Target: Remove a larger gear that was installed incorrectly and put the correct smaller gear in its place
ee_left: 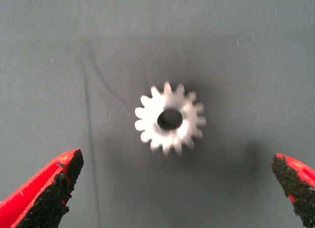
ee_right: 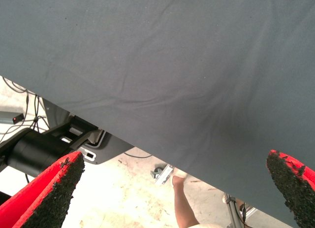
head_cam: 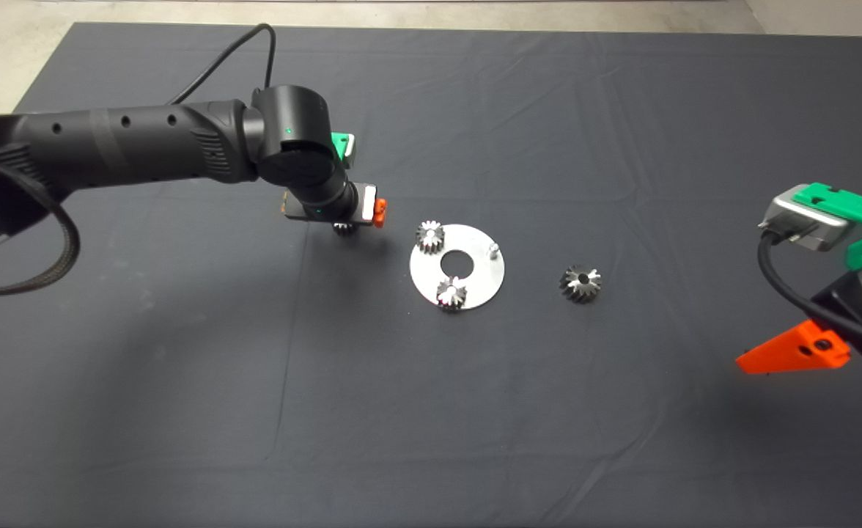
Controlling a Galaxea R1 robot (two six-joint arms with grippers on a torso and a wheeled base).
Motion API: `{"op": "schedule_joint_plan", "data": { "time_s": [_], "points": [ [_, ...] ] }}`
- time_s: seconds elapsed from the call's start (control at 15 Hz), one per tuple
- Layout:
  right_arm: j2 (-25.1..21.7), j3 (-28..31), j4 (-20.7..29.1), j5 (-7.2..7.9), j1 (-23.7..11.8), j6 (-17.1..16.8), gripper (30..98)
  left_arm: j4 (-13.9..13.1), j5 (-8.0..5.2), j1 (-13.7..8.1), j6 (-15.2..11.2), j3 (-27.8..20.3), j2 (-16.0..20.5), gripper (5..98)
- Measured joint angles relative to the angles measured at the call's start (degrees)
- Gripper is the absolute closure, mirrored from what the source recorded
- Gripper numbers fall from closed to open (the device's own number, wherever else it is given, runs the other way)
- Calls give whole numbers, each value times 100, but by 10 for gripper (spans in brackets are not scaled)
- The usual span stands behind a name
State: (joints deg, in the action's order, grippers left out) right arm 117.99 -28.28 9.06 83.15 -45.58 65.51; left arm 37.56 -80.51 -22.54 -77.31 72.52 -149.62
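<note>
A: Head view: left gripper poised over the smaller gear on the mat, just beside the round plate. Two matching gears seated on pegs, third peg bare. Larger gear lying flat, apart to the plate's right. Right gripper parked at the edge.

B: Left wrist view?

A: Smaller gear flat, bore facing up, axis vertical, no long side. Red fingers spread wide, holding nothing.

B: Risks?

A: Likely a skewed pinch on the teeth, tipping or flicking the gear; later, jamming on the peg if tilted.

B: Right wrist view?

A: Fingers wide apart, empty, over the mat's edge; a person's leg beyond.
</note>
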Motion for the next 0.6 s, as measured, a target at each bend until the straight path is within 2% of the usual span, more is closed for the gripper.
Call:
{"op": "schedule_joint_plan", "data": {
  "time_s": [0.13,0.33,0.6],
  "points": [
    [-7,0,0,17,0,0,308,0,192,5,13,164,6,54],
    [-7,0,0,11,0,0,308,-2,424,38,216,336,-20,66],
    [-10,0,0,12,-58,0,308,0,477,129,295,641,-38,107]
  ]
}}
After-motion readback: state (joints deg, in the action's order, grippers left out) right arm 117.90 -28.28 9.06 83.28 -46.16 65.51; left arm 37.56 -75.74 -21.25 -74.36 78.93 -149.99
